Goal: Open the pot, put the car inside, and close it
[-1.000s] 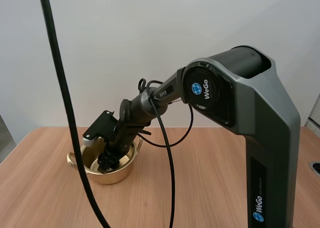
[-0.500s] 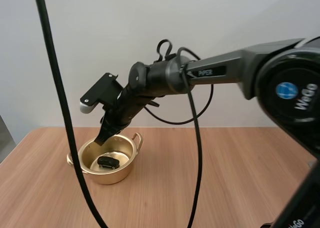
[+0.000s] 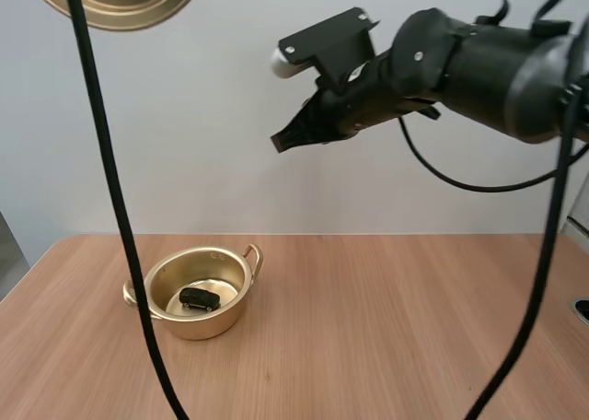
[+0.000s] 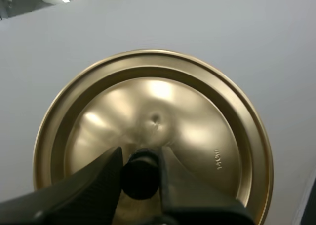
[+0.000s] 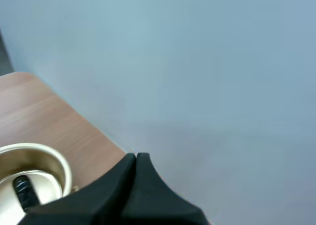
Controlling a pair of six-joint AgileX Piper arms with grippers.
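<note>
Left fingers (image 4: 94, 183) pinch the lid (image 4: 207, 116) by its knob (image 4: 140, 175).

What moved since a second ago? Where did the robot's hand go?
The right gripper was down in the pot. It rose out, up and to the right, and is now shut and empty. The car was left inside. The lid has come in high above, held by the left gripper. The pot stayed where it was, open.
</note>
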